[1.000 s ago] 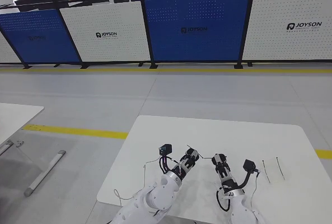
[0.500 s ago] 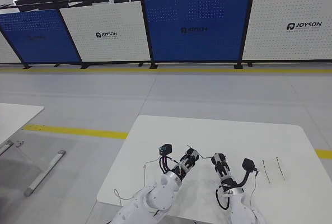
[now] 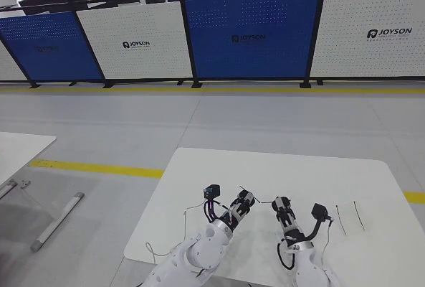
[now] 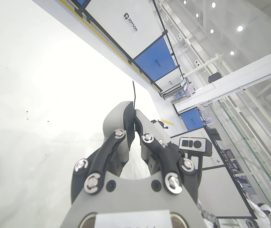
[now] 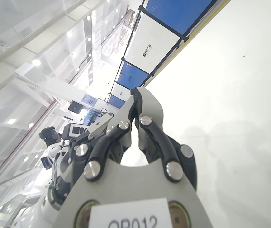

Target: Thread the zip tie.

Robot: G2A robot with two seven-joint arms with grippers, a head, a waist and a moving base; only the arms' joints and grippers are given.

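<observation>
While the left gripper hovers over the white table, its fingers clamp the black zip tie, whose tip juts past the fingertips. Just right, the right gripper has its fingers pressed together. Two spare ties lie farther right.
</observation>
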